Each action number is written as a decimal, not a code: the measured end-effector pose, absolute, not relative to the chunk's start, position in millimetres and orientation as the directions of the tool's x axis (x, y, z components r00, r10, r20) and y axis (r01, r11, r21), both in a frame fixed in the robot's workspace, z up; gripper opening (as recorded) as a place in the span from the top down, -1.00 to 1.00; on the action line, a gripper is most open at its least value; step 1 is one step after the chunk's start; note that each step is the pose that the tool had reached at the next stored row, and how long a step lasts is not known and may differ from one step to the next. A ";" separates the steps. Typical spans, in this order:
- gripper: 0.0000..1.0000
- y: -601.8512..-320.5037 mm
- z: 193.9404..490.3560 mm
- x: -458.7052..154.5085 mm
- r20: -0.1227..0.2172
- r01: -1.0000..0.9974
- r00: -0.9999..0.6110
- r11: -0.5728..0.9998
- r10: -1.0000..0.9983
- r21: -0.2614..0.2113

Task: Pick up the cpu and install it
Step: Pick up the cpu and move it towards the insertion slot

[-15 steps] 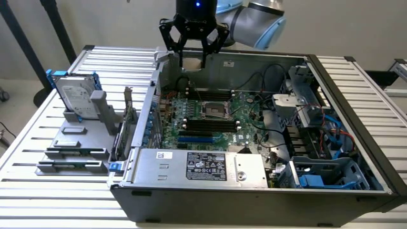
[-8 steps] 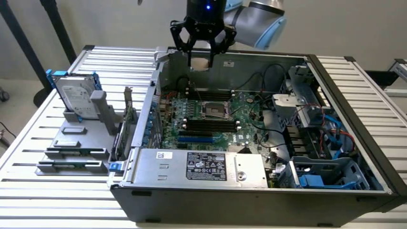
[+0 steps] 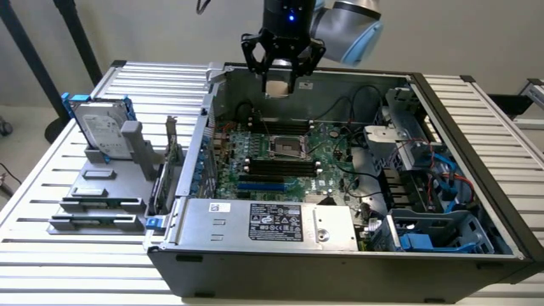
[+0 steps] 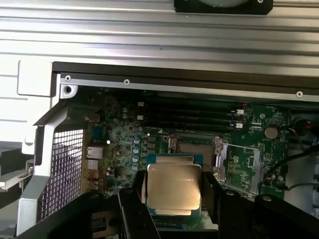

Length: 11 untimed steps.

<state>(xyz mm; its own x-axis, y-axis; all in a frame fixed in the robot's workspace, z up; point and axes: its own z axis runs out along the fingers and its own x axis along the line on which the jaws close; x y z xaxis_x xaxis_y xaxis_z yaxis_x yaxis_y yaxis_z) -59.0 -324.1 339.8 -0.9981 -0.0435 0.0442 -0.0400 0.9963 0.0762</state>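
A flat square silvery-tan metal cpu (image 4: 172,185) with greenish rim is gleaming between the black gripper's (image 4: 173,194) fingers (image 4: 130,211); a green circuit board (image 4: 245,167) is showing beyond it.

hand (image 4: 174,199) clasping cpu (image 4: 173,184), motherboard socket (image 4: 192,148) beyond

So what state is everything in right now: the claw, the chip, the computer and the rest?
gripper: shut on the cpu, hanging over the computer case.
cpu: held between the gripper's fingers, not yet installed.
socket: looks empty.
computer case: lying on its side, cover off.
hard drive: upright in its blue bracket, outside the case.
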 end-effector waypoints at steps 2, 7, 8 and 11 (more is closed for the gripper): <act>-0.09 -324.1 336.3 -54.8 0.044 -0.040 -0.998 0.996 -0.043 0.076; -0.09 -324.1 327.2 -45.3 0.044 -0.038 -0.998 0.996 -0.041 0.076; -0.09 -324.1 325.4 -43.7 0.044 -0.037 -0.998 0.996 -0.041 0.075; -0.09 -324.1 319.9 -39.5 0.044 -0.034 -0.998 0.997 -0.037 0.074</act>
